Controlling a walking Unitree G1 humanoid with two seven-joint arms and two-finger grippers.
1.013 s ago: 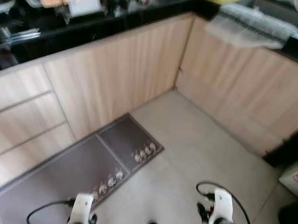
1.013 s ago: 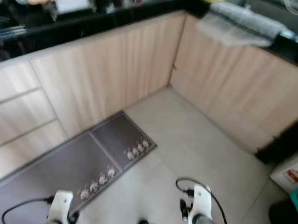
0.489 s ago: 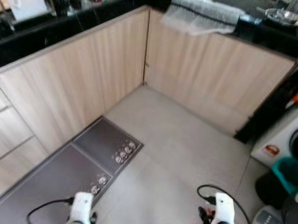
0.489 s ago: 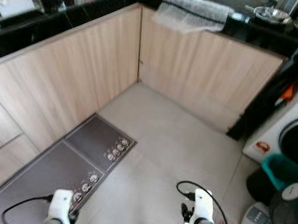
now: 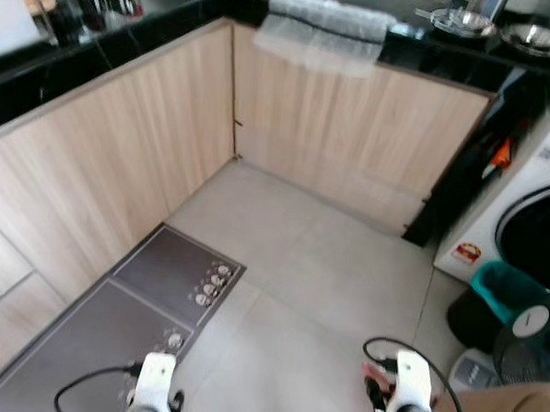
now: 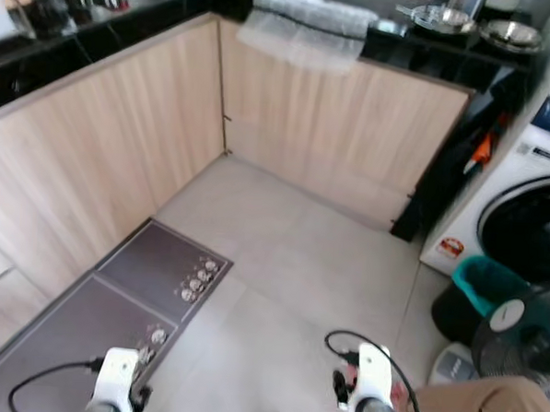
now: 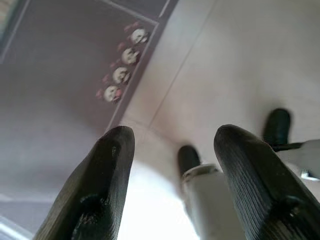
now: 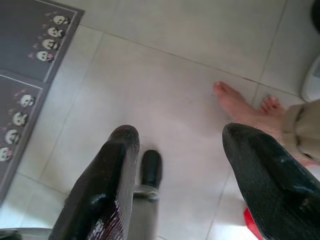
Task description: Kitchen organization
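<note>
Wrapping the corner, light wood cabinets [image 5: 149, 153] under a black counter [image 6: 431, 48] bounded a pale tiled floor [image 5: 327, 264]. A sheet of bubble wrap [image 5: 316, 33] hung over the counter edge at the far run, with metal pans [image 6: 442, 16] further along. A white washing machine [image 6: 524, 210] stood at the right, a teal bin [image 6: 479, 277] and a fan [image 6: 517, 334] before it. Grey mats [image 5: 132, 295] with small panda prints lay along the left cabinets. Near the right arm, a person's bare feet [image 8: 245, 107] rested on the tiles. The left gripper [image 7: 170, 145] and the right gripper [image 8: 180, 145] both hung low over the floor, fingers spread apart and grasping nothing.
</note>
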